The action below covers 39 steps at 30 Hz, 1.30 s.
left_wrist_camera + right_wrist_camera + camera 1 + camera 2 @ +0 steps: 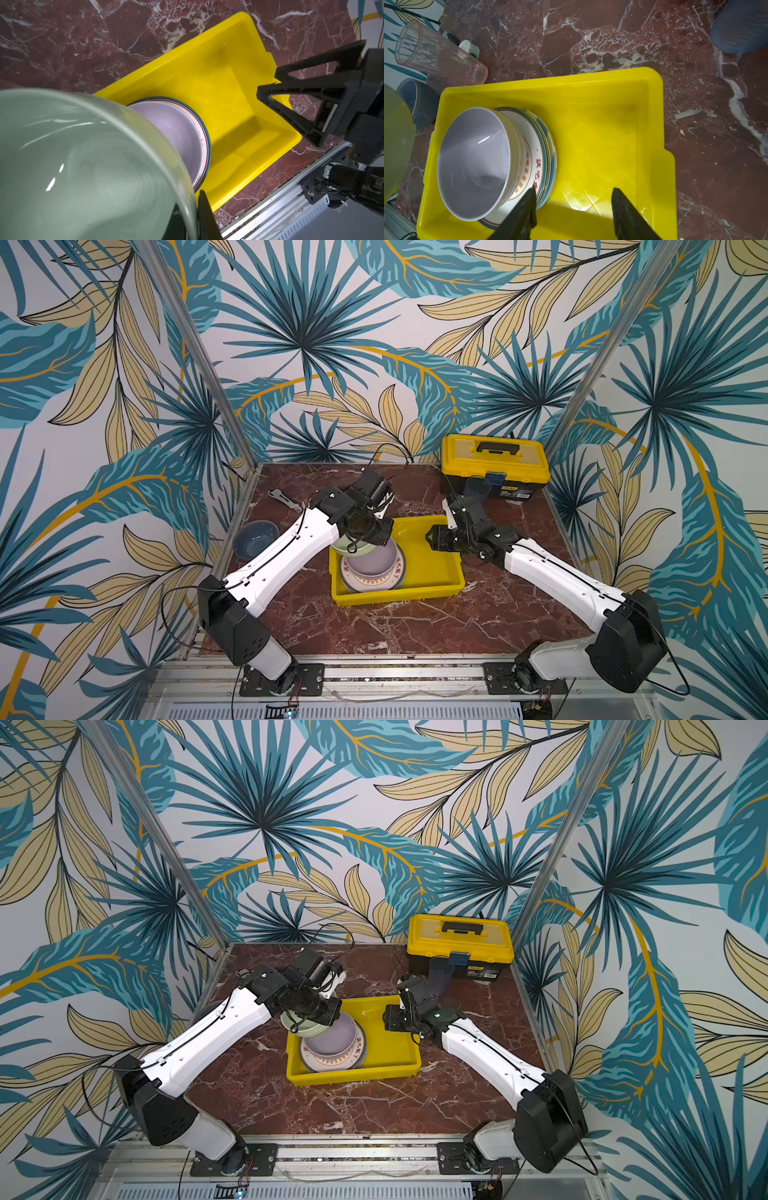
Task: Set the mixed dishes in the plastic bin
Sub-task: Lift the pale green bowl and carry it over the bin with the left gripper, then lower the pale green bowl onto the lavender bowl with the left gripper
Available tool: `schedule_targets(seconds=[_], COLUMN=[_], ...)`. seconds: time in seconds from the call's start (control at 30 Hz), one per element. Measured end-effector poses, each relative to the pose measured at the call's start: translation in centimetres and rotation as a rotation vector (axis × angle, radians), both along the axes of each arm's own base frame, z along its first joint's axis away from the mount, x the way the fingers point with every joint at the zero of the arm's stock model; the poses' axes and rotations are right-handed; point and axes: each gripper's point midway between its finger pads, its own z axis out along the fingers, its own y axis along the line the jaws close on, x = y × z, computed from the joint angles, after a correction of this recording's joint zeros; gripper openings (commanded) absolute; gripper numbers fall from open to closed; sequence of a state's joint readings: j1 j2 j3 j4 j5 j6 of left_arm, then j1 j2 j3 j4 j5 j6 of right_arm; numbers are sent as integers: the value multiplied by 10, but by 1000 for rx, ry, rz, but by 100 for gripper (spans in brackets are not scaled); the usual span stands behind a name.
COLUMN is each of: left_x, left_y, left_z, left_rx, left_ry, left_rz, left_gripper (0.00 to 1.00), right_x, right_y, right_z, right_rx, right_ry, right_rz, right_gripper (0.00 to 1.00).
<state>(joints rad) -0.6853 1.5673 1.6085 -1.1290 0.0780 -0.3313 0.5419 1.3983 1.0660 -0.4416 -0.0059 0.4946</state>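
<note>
The pale green round bowl (83, 166) is hanging tilted above a corner of the shallow bright yellow plastic bin (428, 562), not yet set down. The left gripper (200, 213) is pinching its rim, with the jaws closed tight on it. Just beside it, a lilac bowl (473, 162) is sitting on a stack of white and blue-banded plates (537, 145) that is filling one half of the bin, while the other half is lying bare. The right gripper (573, 189) is hovering over that bare half, jaws partly open and holding nothing, one finger close by the plates.

Judging from this, the rim-only pinch is leaving the glossy bowl free to swing or slip. An off-centre release is likely to land it on the lilac bowl's lip or the bin's wall, tipping it out or jolting the stack. The right gripper is standing close enough to be struck.

Outside the bin, a blue-grey bowl (255, 537), a clear pinkish tumbler (440, 54) and a blue tumbler (478, 489) are waiting on the dark red marbled desk (415, 626). A yellow-and-black toolbox (494, 464) is sitting at the back, and leaf-patterned wallpaper (299, 323) is covering the walls
</note>
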Motion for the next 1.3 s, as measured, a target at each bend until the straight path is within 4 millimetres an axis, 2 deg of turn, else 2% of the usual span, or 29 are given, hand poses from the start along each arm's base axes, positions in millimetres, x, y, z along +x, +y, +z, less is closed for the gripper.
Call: schedule_targets(seconds=[0.13, 0.4, 0.77, 1.07, 1.3], left_x=[-10, -14, -11, -9, -8], left_y=[-5, -10, -23, -30, -32], left_z=[-5, -11, -48, -69, -77], left_rx=[29, 105, 198, 228, 242], left_ry=[2, -42, 0, 40, 48], left_rz=[-7, 3, 9, 21, 29], left_gripper=[0, 0, 0, 0, 0], right_x=[0, 2, 2, 2, 2], right_y=[3, 5, 6, 6, 6], right_z=[-5, -3, -3, -3, -3], right_rx=[8, 27, 28, 28, 28], right_ry=[18, 15, 13, 13, 13], right_rz=[0, -2, -2, -2, -2], right_gripper=[60, 60, 60, 60, 60])
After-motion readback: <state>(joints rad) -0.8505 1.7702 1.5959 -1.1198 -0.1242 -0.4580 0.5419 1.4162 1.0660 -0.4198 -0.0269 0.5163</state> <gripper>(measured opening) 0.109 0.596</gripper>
